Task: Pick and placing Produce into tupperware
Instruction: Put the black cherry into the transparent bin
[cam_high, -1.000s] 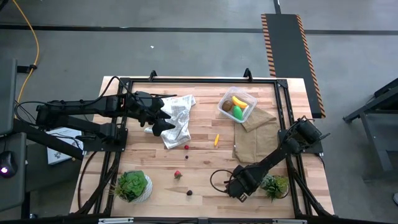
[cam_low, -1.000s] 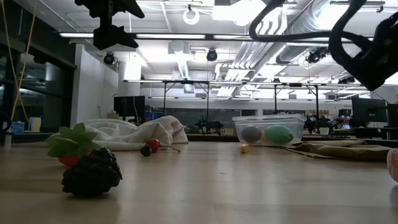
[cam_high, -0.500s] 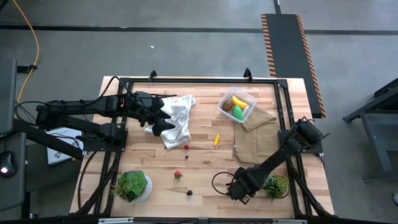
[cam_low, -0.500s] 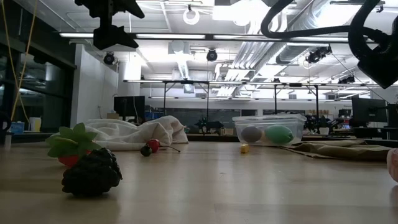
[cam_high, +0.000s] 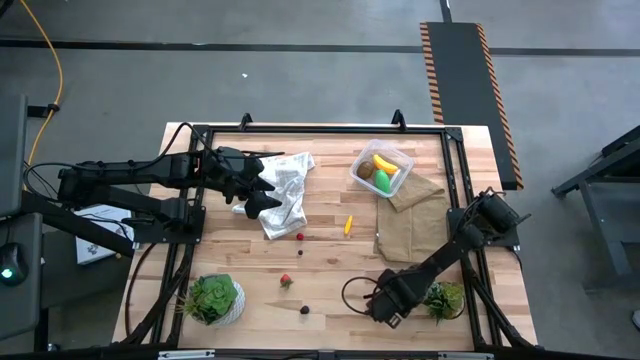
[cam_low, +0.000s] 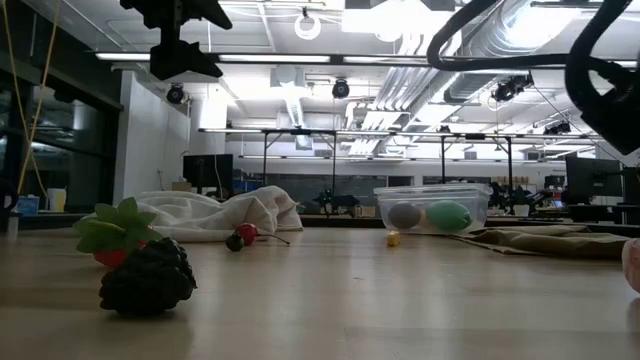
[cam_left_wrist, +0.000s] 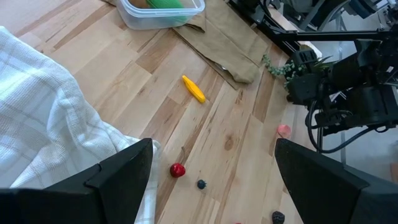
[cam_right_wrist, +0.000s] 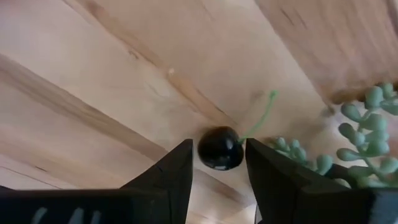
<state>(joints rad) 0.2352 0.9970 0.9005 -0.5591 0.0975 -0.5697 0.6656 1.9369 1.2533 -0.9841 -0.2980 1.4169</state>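
Worktop (cam_high: 330, 270) is butcher-block wood, with a white checked cloth (cam_high: 285, 195) on the left side and a flat brown cloth (cam_high: 408, 215) on the right. Left end effector (cam_high: 262, 190) hangs over the white cloth with its fingers spread wide, nothing in it. Right end effector (cam_right_wrist: 217, 163) is down low at the near edge by a small potted plant (cam_high: 443, 297); its fingers sit partway open on either side of a dark cherry (cam_right_wrist: 219, 148), and I can't tell if they're actually pinching it. Tupperware (cam_high: 381, 169) sits at the far right, touching the brown cloth, with banana (cam_high: 384, 162), green oval (cam_high: 383, 180) and kiwi ball (cam_high: 367, 170) inside. Orange-yellow piece (cam_high: 348, 225) lies mid-worktop, tiny red berry (cam_high: 300, 236) just beside the white cloth.
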